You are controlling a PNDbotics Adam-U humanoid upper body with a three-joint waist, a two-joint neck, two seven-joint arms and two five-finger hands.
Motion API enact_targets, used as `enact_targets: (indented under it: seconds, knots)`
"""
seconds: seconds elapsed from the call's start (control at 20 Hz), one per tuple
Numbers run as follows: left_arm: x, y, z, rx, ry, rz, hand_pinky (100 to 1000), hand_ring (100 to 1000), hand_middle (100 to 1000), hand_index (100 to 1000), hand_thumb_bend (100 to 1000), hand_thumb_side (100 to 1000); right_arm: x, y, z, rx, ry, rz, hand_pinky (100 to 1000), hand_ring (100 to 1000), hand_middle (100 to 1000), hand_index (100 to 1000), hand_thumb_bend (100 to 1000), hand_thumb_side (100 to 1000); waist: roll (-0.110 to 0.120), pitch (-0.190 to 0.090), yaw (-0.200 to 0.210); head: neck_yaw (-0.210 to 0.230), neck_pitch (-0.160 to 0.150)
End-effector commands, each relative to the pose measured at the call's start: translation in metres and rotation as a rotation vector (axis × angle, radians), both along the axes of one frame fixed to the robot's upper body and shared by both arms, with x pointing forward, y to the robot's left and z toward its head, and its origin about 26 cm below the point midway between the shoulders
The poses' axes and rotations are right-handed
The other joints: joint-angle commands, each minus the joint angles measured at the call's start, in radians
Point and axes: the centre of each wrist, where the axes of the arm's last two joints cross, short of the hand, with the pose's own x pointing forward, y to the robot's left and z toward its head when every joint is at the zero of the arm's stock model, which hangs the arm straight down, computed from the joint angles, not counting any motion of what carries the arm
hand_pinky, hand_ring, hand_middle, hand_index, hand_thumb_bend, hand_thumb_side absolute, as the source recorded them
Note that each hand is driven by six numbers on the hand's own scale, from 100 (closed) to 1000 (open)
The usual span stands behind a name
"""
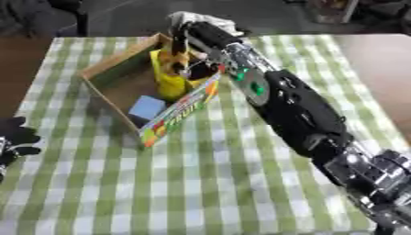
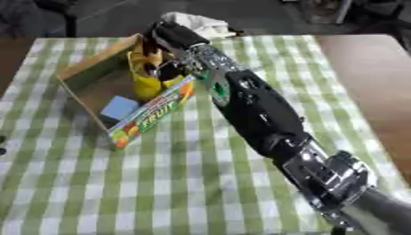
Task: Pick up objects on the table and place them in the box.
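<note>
Left eye view: box (image 1: 112, 78) stands near the tabletop's far left corner, its printed side facing the near edge. Right hand (image 1: 192, 43) reaches over the box with fingers curled round a tan object above yellow things that rest inside it, beside a blue block (image 1: 147, 108) on the box floor. Left hand (image 1: 14, 137) idles at the left edge, fingers relaxed and apart

Right eye view: the yellow things rest in the box, below the tan object in the right hand. No other objects show on the checked cloth (image 2: 201, 183)
</note>
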Motion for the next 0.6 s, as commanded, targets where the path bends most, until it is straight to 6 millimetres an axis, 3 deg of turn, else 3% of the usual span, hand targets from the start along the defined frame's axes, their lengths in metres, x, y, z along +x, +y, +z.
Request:
enact_targets:
  seconds: [0.05, 0.15, 0.25, 0.4, 0.6]
  knots:
    - [0.000, 0.002, 0.009, 0.012, -0.028, 0.005, 644, 674, 608, 778, 162, 699, -0.001, -0.005, 0.019, -0.002, -0.118, -0.009, 789, 840, 729, 865, 422, 446, -0.001, -0.018, -0.006, 0.011, 0.005]
    - [-0.001, 0.003, 0.009, 0.011, -0.028, 0.012, 645, 674, 608, 778, 162, 699, -0.006, -0.009, 0.026, 0.025, -0.164, -0.003, 790, 850, 735, 866, 354, 357, -0.005, -0.019, -0.016, 0.023, 0.005]
    - [-0.001, 0.005, 0.009, 0.011, -0.028, 0.022, 645, 674, 608, 778, 163, 699, -0.013, -0.017, 0.034, 0.102, -0.186, 0.003, 790, 868, 716, 841, 212, 236, -0.009, -0.021, -0.030, 0.042, 0.005]
    - [-0.001, 0.008, 0.010, 0.010, -0.032, 0.042, 645, 675, 609, 778, 165, 698, -0.036, -0.034, 0.038, 0.366, -0.153, 0.019, 786, 884, 687, 801, 100, 212, -0.019, -0.025, -0.063, 0.091, 0.005]
    - [-0.001, 0.013, 0.013, 0.018, -0.043, 0.074, 645, 679, 612, 779, 166, 696, -0.085, -0.060, 0.031, 0.719, -0.063, 0.069, 766, 883, 672, 778, 100, 260, -0.033, -0.026, -0.119, 0.175, 0.005]
